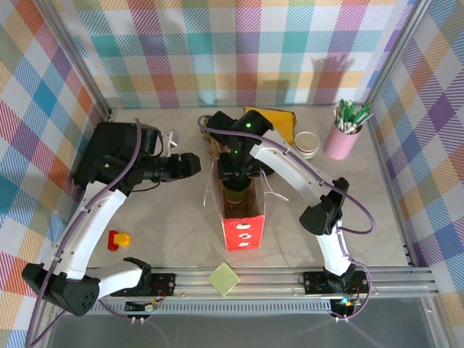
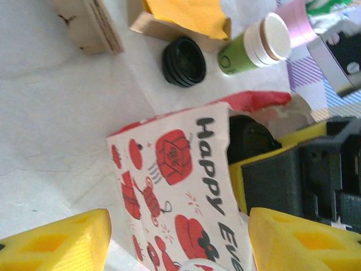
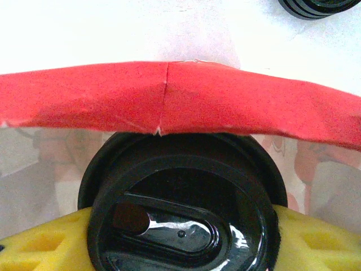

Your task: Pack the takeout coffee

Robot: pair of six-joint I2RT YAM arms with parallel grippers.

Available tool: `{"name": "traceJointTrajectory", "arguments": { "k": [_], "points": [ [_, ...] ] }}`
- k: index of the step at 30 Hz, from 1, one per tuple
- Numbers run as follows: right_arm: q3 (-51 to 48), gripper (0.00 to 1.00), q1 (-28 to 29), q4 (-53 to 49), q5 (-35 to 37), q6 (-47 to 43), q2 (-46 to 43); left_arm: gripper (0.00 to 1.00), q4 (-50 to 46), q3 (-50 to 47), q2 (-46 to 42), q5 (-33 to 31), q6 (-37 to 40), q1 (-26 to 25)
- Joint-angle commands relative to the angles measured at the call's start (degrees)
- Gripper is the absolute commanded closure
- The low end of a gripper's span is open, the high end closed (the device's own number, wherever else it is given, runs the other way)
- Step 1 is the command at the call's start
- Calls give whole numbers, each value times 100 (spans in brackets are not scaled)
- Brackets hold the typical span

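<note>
1. Sides of the takeout coffee are hidden by the red paper bag. Its black lid is seen just inside the bag's open mouth.
2. The lid is pinched by the right gripper, with a yellow finger pressed against each side. Both fingers are cut off by the lower frame edge.
3. From above, the cup is largely covered by the right gripper, which is pointed down into the mouth of the bag. The right arm is bent at an elbow to the right of the bag.
4. The left gripper is held tilted downward near the bag's left side, apart from it. Its jaws are spread and nothing is gripped.
5. In the left wrist view, the bag's printed face is framed by the spread fingers. The lettering is cut off after "Happy Eve".
6. Beyond the bag, a stack of black lids and a stack of lidless green cups are made out, slightly blurred.
</note>
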Motion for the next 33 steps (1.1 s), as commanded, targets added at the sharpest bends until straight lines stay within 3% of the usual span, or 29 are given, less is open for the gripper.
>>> {"name": "traceJointTrajectory", "arguments": {
  "k": [1, 5, 22, 33],
  "points": [
    [167, 42, 62, -1003, 113, 209, 159, 35, -30, 69, -92, -662, -326, 58],
    [220, 42, 66, -1003, 130, 265, 294, 36, -63, 9, -166, -805, -339, 58],
    [-271, 42, 66, -552, 567, 526, 383, 36, -83, 119, -23, -372, -27, 58],
    [-1672, 41, 70, 595, 720, 736, -285, 36, -65, 39, -5, -372, 35, 58]
  ]
}}
